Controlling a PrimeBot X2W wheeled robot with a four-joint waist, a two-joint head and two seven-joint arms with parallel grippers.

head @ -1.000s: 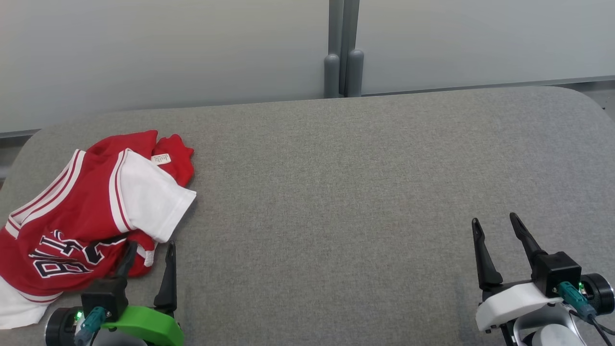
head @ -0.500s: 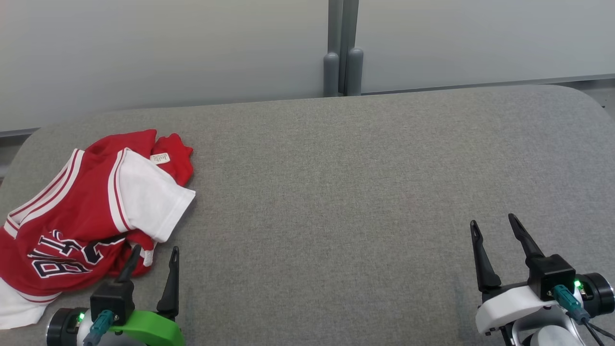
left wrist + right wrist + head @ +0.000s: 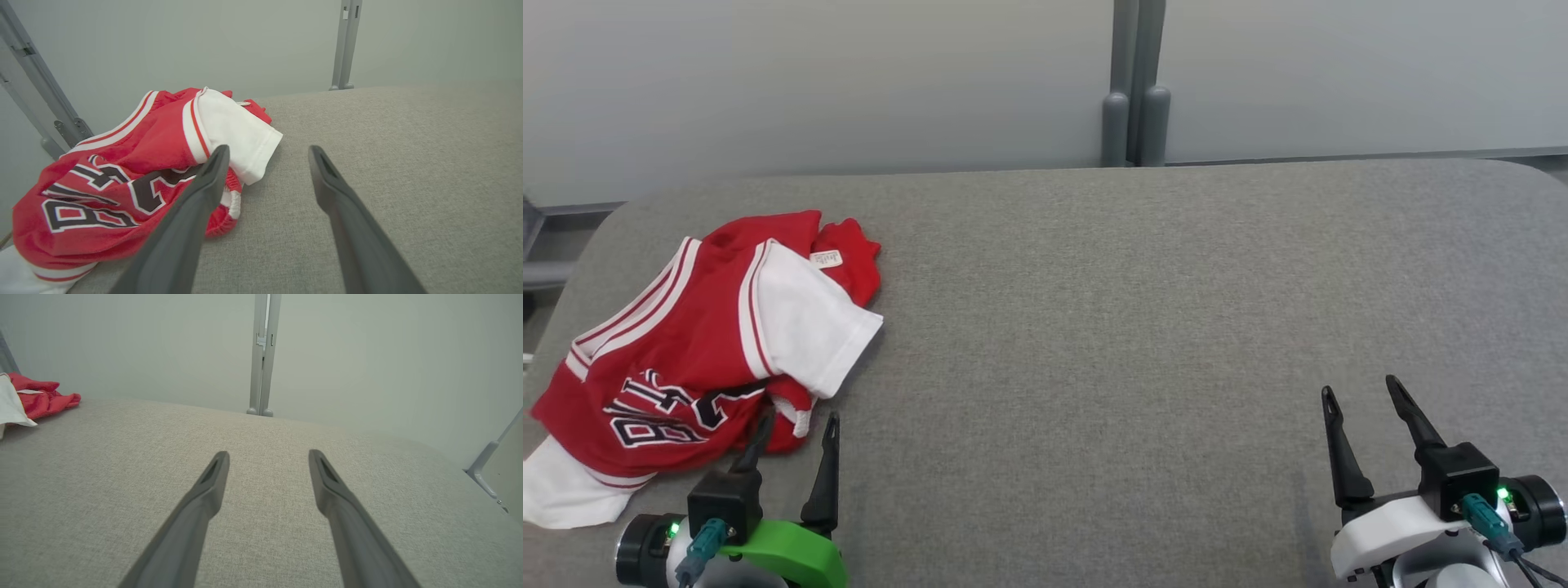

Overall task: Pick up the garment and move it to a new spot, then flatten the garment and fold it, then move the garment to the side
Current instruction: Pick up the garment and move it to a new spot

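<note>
The garment (image 3: 694, 359) is a red jersey with white sleeves and dark lettering, lying crumpled at the left end of the grey padded table (image 3: 1111, 310). My left gripper (image 3: 799, 419) is open just in front of its near right edge, and the left finger overlaps the red hem. In the left wrist view the garment (image 3: 135, 171) lies left of and behind the open left gripper (image 3: 267, 152), nothing between the fingers. My right gripper (image 3: 1360, 390) stands open over bare table at the lower right. The right wrist view shows that gripper (image 3: 267, 455) open, with the garment (image 3: 30, 398) far off at the left edge.
A pale wall with a grey vertical post (image 3: 1134, 90) runs behind the table's far edge. The table's rounded corners show at the far left and far right. A grey metal bracket (image 3: 61, 126) stands beyond the table's left end.
The whole head view has shifted, so the camera moved; the garment lies as it did. The right gripper sits slightly lower in the picture, the left slightly farther right, and both stay open.
</note>
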